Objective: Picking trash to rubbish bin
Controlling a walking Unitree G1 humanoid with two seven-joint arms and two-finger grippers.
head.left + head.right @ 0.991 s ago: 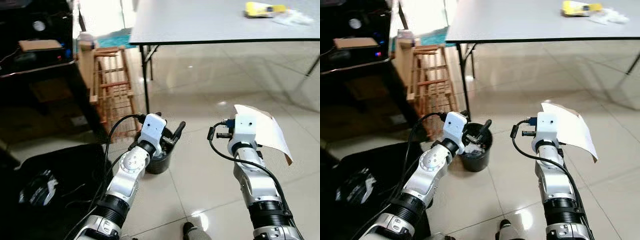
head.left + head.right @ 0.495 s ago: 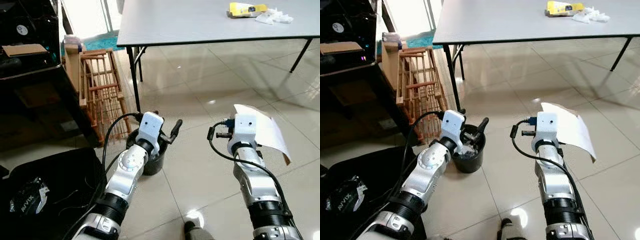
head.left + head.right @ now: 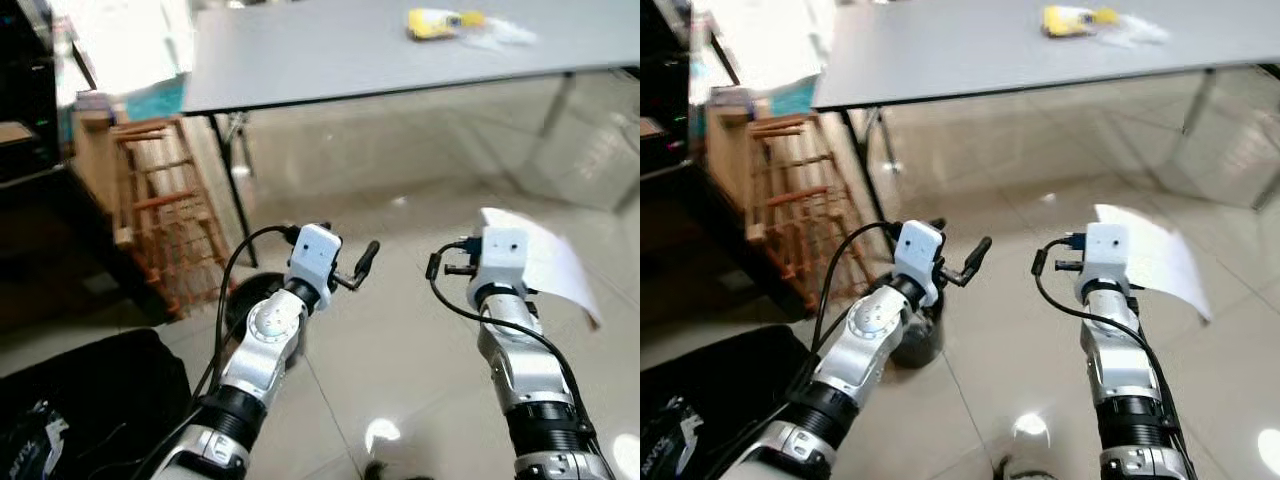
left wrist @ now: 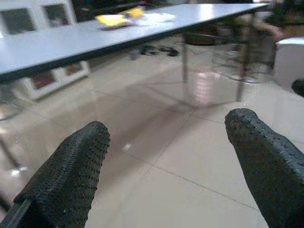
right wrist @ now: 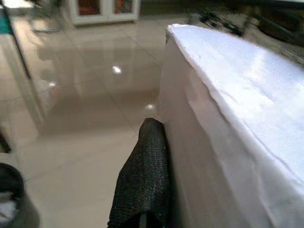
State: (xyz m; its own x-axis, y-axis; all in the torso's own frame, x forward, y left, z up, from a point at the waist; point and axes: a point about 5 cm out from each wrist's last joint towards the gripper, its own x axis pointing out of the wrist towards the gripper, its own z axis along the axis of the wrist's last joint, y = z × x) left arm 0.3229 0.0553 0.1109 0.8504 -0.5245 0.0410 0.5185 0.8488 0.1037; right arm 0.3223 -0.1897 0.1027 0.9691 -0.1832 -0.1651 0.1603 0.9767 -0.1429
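White paper sheet is being pinched in the right gripper, well apart from the small black bin on the floor under the wide-open empty left gripper, so it probably needs carrying over there.

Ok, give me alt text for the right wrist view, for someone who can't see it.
Seen along the right gripper, one black finger presses flat against a white sheet of paper that the gripper is shut on. Beyond lies glossy beige tiled floor, with the dark rubbish bin down at the frame's edge.
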